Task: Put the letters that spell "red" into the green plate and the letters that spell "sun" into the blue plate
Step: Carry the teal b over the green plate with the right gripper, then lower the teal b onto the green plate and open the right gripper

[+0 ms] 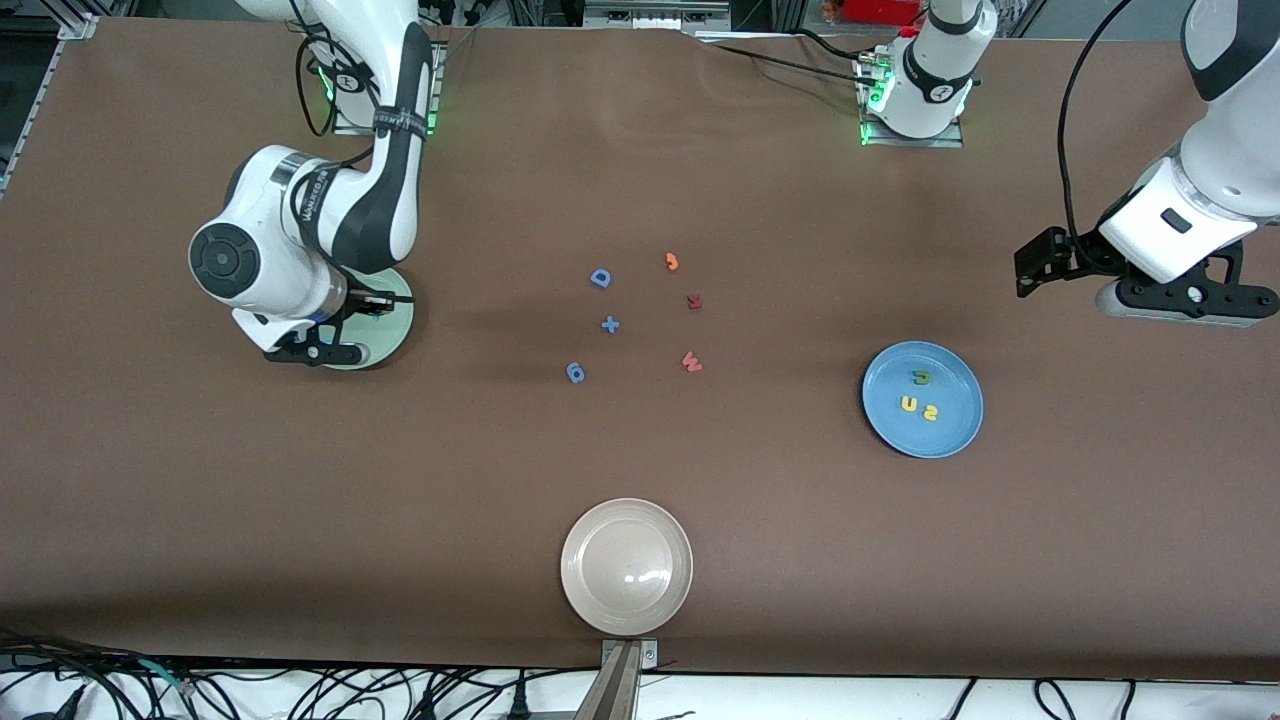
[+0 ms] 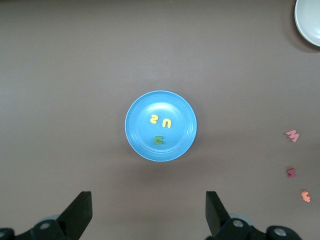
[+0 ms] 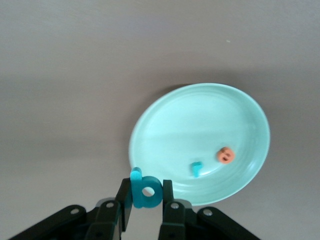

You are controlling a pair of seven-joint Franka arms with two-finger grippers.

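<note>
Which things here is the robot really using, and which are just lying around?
Part of the job:
green plate holding orange e and teal r
teal d in right gripper
blue plate holding s, u, n

Just lying about:
cream plate
blue D
red W

The left gripper hangs wide open above the brown table, its fingers spread apart. Under it the blue plate holds a yellow s, a yellow u and a green n. Off to one side lie a pink W, a dark red letter and a small orange piece, with a cream plate at the corner.
</note>
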